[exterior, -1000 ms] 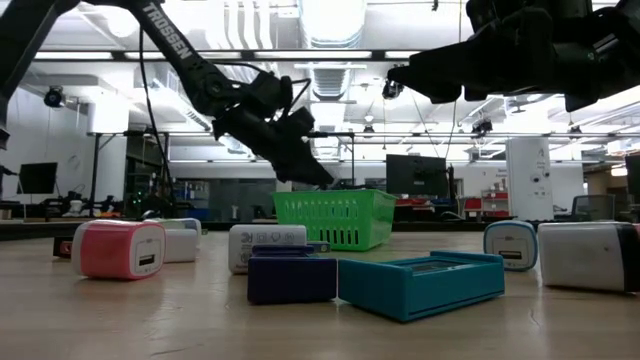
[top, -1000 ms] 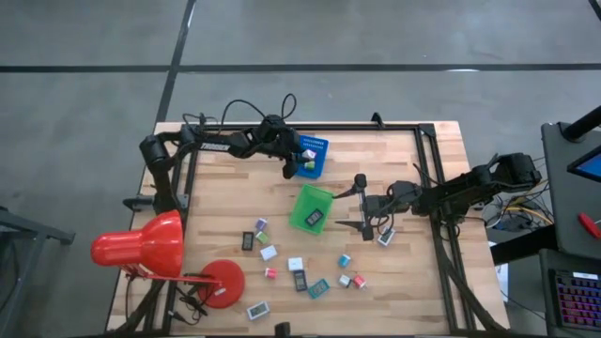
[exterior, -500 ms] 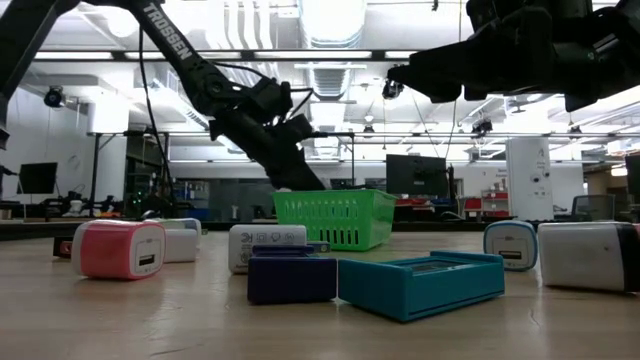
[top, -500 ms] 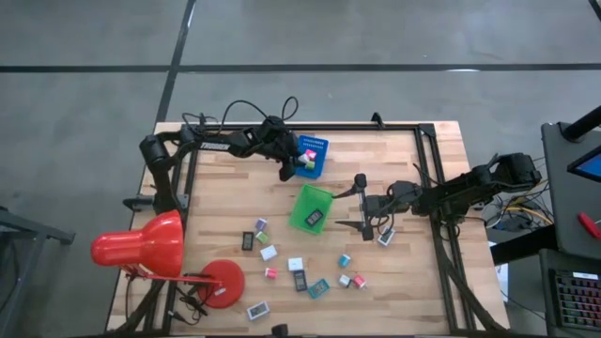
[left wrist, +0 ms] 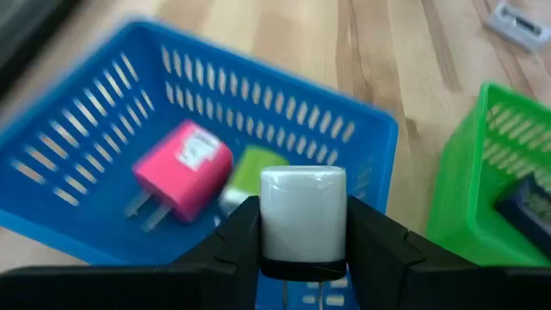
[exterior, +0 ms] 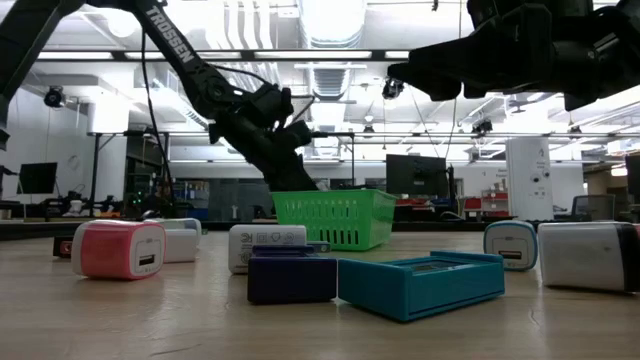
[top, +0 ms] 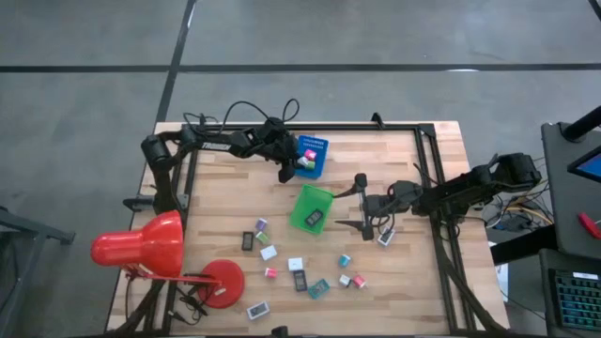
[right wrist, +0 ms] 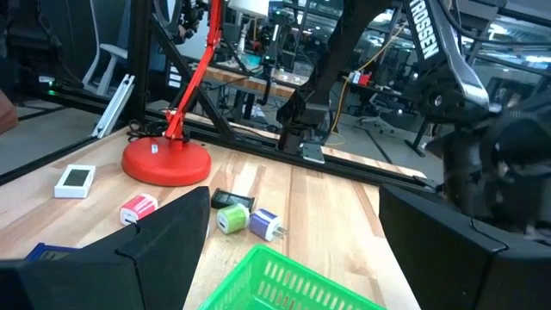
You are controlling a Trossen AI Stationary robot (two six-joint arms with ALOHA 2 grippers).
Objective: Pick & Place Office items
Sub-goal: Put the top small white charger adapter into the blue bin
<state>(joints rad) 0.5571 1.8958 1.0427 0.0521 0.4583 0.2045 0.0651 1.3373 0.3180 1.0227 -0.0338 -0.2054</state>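
Meanwhile, held a white cube (left wrist: 302, 211) pinched in left fingers (left wrist: 225, 245) over the blue tray (left wrist: 95, 103), already containing pink (left wrist: 182, 168) and green pieces (left wrist: 258, 166); right fingers (right wrist: 168, 237) spread beside the green tray (top: 311, 208).

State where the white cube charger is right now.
The white cube charger is clamped in the left gripper, above the blue tray at the table's far side, just beyond the green tray.

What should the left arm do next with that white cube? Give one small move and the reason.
Probably carry it a little farther over the blue tray and open. The left gripper holds the white cube at the tray's near wall, not clearly inside. A pink cube and a green piece already lie there.
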